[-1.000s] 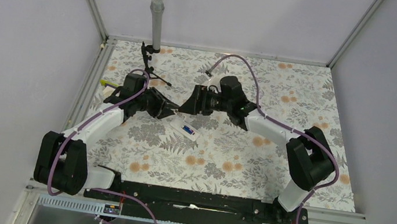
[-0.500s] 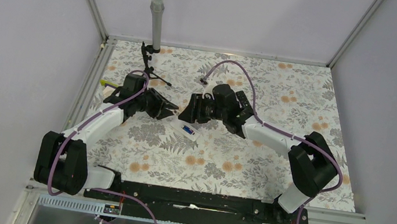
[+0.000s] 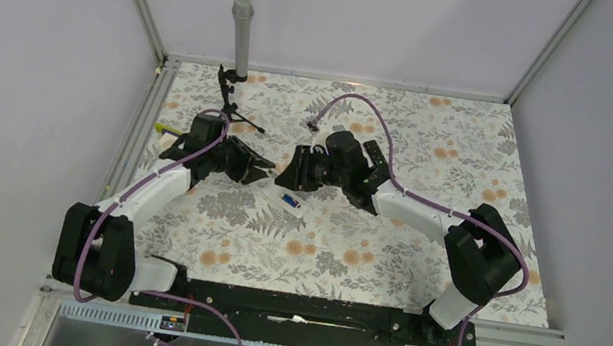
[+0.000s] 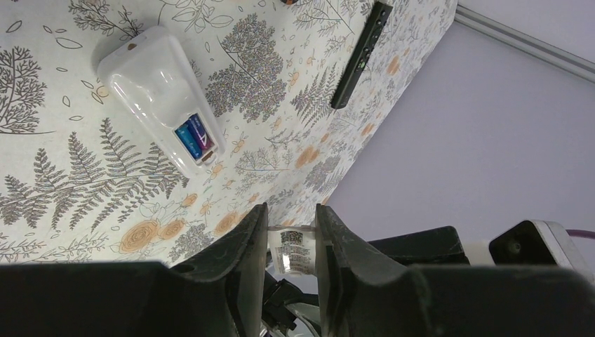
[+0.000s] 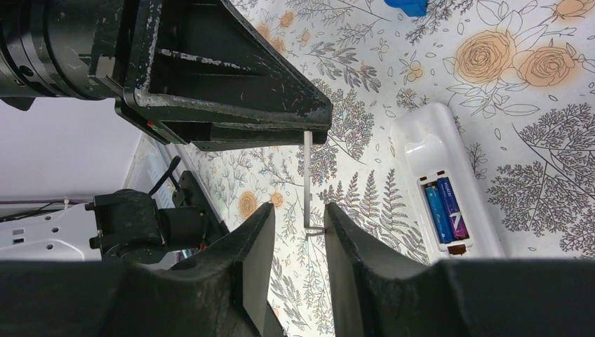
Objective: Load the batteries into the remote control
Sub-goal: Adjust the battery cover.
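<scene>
White plastic remote control [image 3: 287,200] lies back-up about mid-counter, a little toward the left edge of the floral-print counter [image 3: 416,270]; its battery bay is open and faces up for access. Two slim blue/purple batteries [image 5: 442,210] sit side by side in the bay, so loading looks done to me; I judge the lid is what's left.

My left pincer [image 4: 289,219] is clamped narrow on a thin white cover plate with a printed label [image 4: 291,251]. The plate is held off the counter, just on the far side of the remote, free end toward the other arm; reads as a handover pose.

My right pincer [image 5: 298,214] stands part-open, fingers either side of the plate's free end. There's a clear gap on one side; can't tell if the other finger touches the small hook at the plate's tip; not gripping as far as I see.

The plate hangs clear of the bay, so nothing knocks the batteries. Risk: the thin plate could twist or slip if I let go left before the right has bitten.
</scene>
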